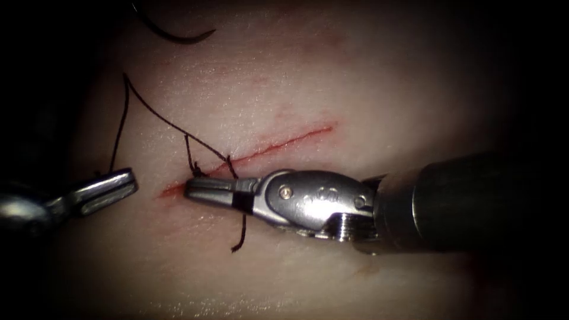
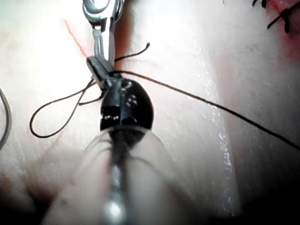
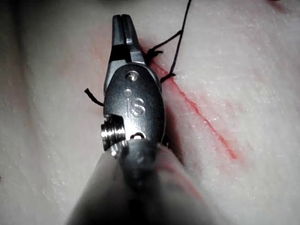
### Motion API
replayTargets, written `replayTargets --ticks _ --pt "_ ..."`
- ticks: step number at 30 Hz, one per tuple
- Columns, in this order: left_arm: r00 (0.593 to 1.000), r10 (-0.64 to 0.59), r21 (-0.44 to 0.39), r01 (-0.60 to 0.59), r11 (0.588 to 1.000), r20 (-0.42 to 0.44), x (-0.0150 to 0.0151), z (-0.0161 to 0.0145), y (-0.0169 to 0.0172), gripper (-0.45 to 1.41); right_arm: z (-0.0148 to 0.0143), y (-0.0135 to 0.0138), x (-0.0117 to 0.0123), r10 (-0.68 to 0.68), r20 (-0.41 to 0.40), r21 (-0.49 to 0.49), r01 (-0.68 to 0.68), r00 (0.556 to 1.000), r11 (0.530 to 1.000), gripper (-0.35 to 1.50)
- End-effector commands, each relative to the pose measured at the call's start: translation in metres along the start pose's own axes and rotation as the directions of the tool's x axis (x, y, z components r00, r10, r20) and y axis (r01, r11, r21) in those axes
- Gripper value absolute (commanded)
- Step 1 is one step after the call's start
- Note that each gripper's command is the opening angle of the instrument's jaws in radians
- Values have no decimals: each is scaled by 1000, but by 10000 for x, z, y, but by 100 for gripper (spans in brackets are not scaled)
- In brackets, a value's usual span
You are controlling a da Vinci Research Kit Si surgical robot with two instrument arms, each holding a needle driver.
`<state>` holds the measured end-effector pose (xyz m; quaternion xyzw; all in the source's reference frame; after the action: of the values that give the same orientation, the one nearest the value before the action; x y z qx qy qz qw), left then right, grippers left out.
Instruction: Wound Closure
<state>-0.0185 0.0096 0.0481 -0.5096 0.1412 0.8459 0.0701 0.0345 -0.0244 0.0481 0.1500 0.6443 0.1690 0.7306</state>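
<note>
Endoscope: thread between both tools' jaws.

Pale pink tissue, red cut, black thread, silver tools

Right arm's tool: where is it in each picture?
Endoscope view: the right arm's tool comes in from the right, jaws shut and empty, with its tips at the left end of the cut.
Left wrist view: it faces the left arm's tool, which holds the thread.
Right wrist view: it is seen from behind, beside the cut.
Shared landmark: the red cut.
</note>
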Motion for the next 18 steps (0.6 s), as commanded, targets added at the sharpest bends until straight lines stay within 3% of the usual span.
replayTargets --ticks 1,11,18 --pt "1000 -3 -5 3 1000 -13 0 8 9 -45 23 5 -9 -5 4 20 5 1000 1000 -35" --pt "995 -12 -51 7 999 -96 21 12 24 -45 64 37 -12 -13 -31 39 14 999 999 -35" --pt "990 -99 -94 89 992 -104 11 20 33 -45 80 57 0 56 -129 72 -47 990 996 -35"
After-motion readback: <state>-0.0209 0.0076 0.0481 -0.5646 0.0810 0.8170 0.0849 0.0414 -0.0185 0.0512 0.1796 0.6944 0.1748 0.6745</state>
